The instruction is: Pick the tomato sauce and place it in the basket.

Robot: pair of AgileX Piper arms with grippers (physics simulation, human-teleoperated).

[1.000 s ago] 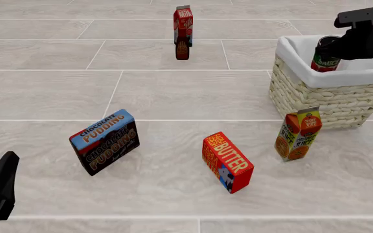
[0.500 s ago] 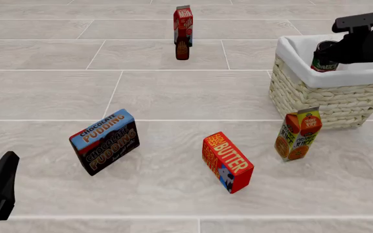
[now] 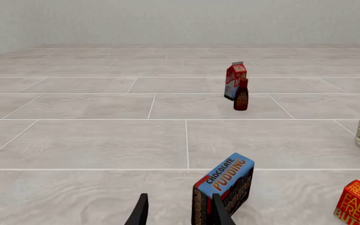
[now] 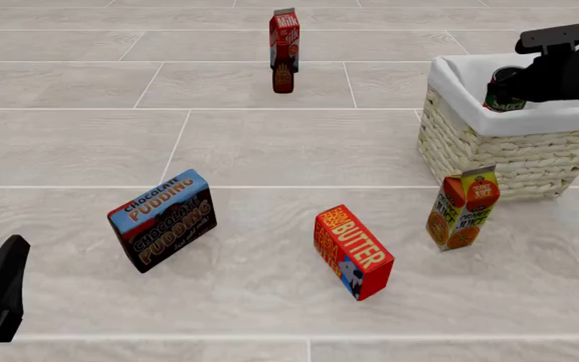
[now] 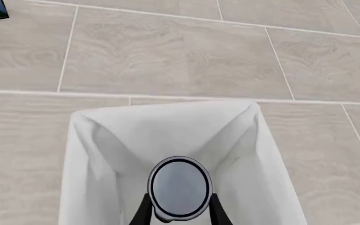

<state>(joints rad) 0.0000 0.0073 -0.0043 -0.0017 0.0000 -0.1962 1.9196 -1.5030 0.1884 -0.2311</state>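
Can sinking into the basket

Over the last second I bring the tomato sauce (image 4: 506, 90) lower: its label showed well above the white liner before, and now only the dark top and a strip of green clear the rim, so I judge release is close. My right gripper (image 5: 178, 211) has its fingers clamped on the can (the wrist view looks straight down on its lid) over the basket (image 4: 491, 154) at the bench's far right edge. I see nothing else inside the liner. My left gripper (image 3: 178, 213) sits idle with its fingers apart at the near left corner.
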